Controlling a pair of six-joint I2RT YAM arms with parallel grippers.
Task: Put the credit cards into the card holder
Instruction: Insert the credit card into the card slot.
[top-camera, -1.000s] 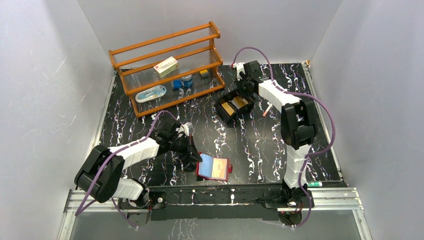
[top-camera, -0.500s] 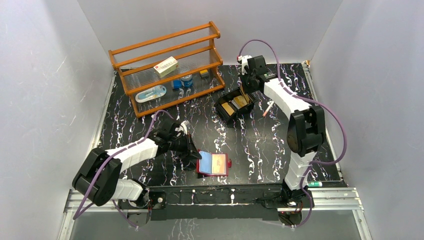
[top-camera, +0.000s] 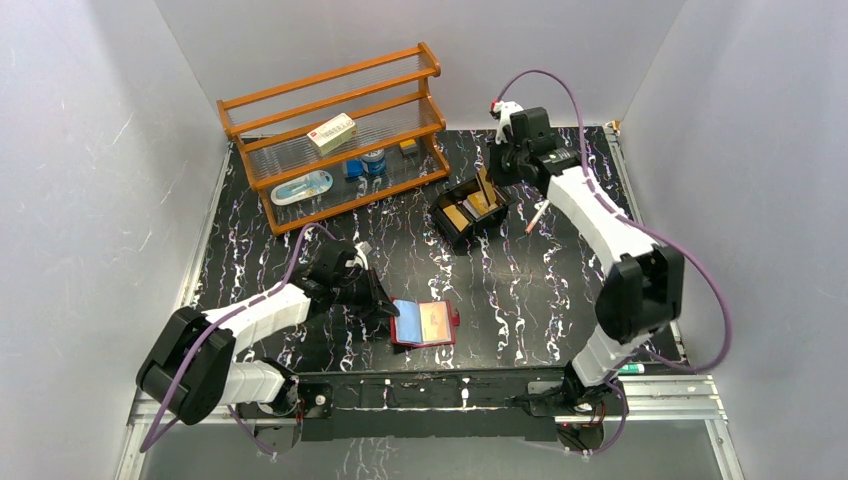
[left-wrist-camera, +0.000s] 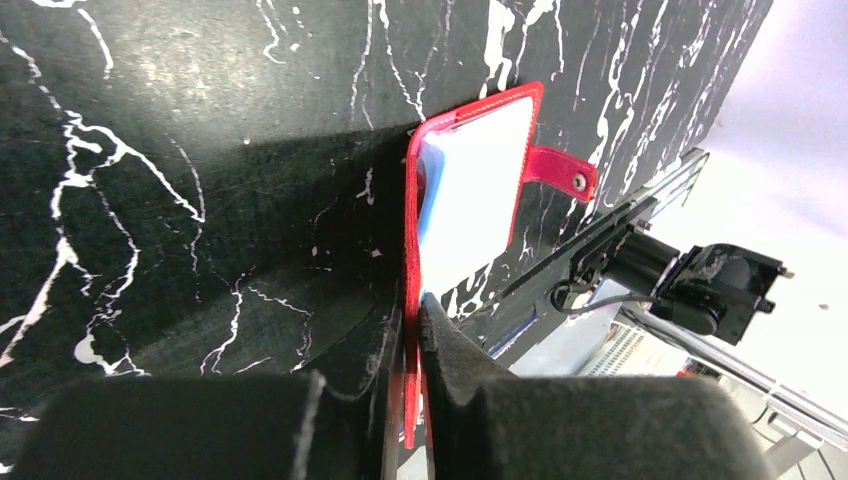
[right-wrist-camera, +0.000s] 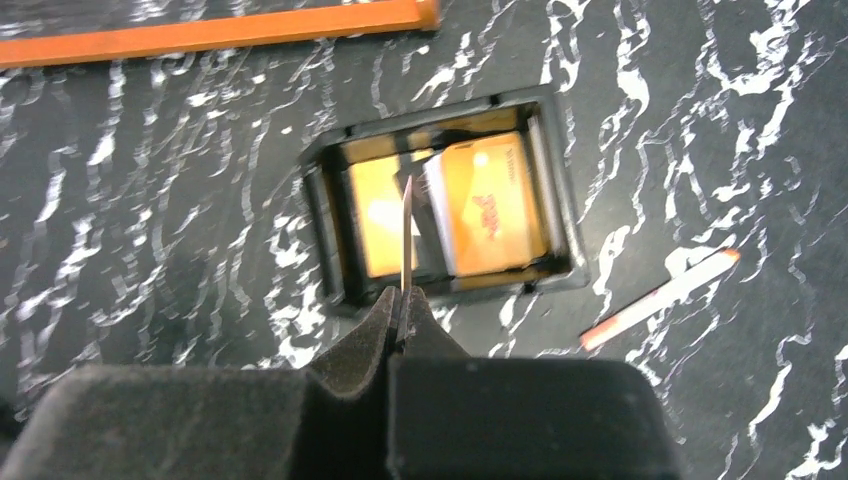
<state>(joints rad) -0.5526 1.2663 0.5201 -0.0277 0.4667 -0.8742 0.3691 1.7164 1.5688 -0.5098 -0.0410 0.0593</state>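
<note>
The red card holder (top-camera: 426, 323) lies open near the front edge, a pale striped inside showing. My left gripper (top-camera: 385, 304) is shut on its left flap. In the left wrist view the red flap (left-wrist-camera: 468, 190) runs edge-on between my pads (left-wrist-camera: 445, 350), with the snap tab (left-wrist-camera: 560, 172) at the far side. My right gripper (top-camera: 490, 180) is shut on a thin card (right-wrist-camera: 405, 232) seen edge-on, held above the black tray (top-camera: 455, 232). An orange card (right-wrist-camera: 495, 205) and a gold card (right-wrist-camera: 378, 215) lie in the tray (right-wrist-camera: 560, 195).
A wooden rack (top-camera: 425, 60) at the back left holds a cream box (top-camera: 332, 132), small cans (top-camera: 372, 160) and a pale blue dish (top-camera: 302, 186). A white stick with an orange tip (top-camera: 537, 215) lies right of the tray. A green marker (top-camera: 630, 368) lies at the front right rail.
My right gripper has risen from the tray and moved slightly back, with the card pinched in it. My left gripper has nudged the card holder slightly away from the front edge.
</note>
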